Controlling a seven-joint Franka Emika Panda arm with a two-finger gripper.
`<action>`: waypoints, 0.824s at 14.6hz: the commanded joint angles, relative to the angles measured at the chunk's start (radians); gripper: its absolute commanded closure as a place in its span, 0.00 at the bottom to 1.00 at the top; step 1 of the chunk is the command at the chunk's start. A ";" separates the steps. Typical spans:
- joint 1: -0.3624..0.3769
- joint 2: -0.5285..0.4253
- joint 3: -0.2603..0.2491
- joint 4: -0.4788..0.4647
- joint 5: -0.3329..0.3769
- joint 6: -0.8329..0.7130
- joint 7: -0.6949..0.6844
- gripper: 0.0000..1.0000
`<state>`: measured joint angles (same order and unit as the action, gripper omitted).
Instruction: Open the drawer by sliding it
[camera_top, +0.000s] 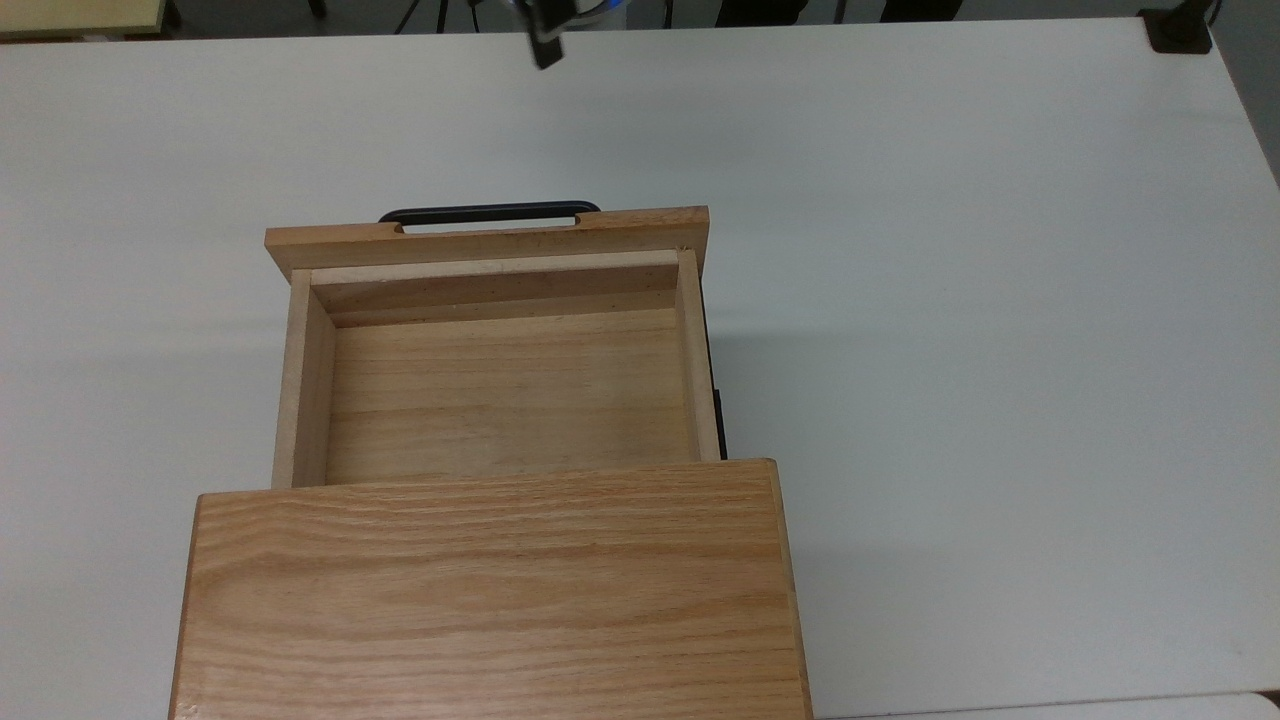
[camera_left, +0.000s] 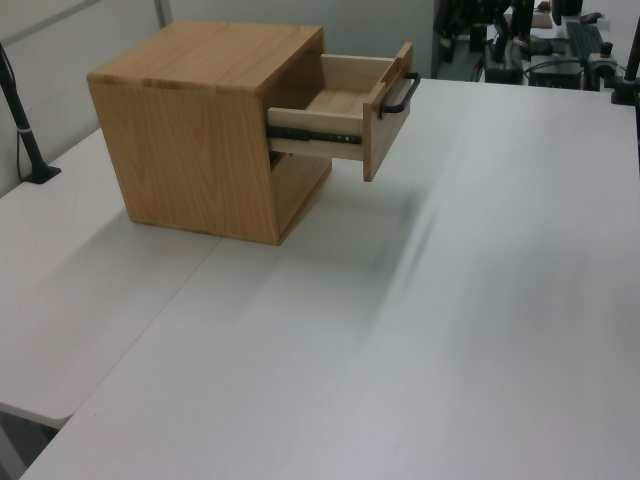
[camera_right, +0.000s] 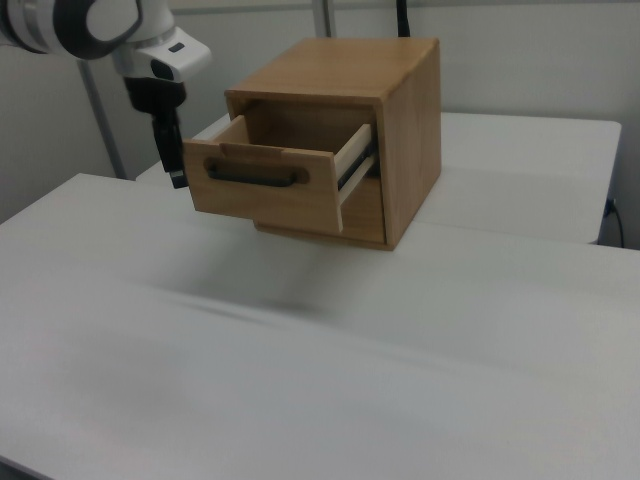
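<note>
The light oak drawer stands pulled well out of the oak cabinet, its inside bare. Its black bar handle runs along the front panel, and nothing is touching it. My gripper hangs at the top view's upper edge, well beyond the handle and slightly to its right. In the right view the gripper points down just left of the drawer front and its handle, apart from them. The left view shows the drawer held out on a black slide rail.
The cabinet sits on a wide white table. A black clamp is fixed at the top view's far right corner. A black post stands at the left view's left edge. Benches with equipment lie past the table's far end.
</note>
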<state>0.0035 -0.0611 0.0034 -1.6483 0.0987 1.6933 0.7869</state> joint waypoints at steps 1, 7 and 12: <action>0.010 -0.014 0.033 0.005 -0.020 -0.064 -0.308 0.00; 0.102 0.006 0.081 0.004 -0.313 -0.238 -0.715 0.00; 0.099 0.040 0.076 0.005 -0.324 -0.215 -0.811 0.00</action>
<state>0.0989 -0.0431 0.0885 -1.6505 -0.2099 1.4826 0.0475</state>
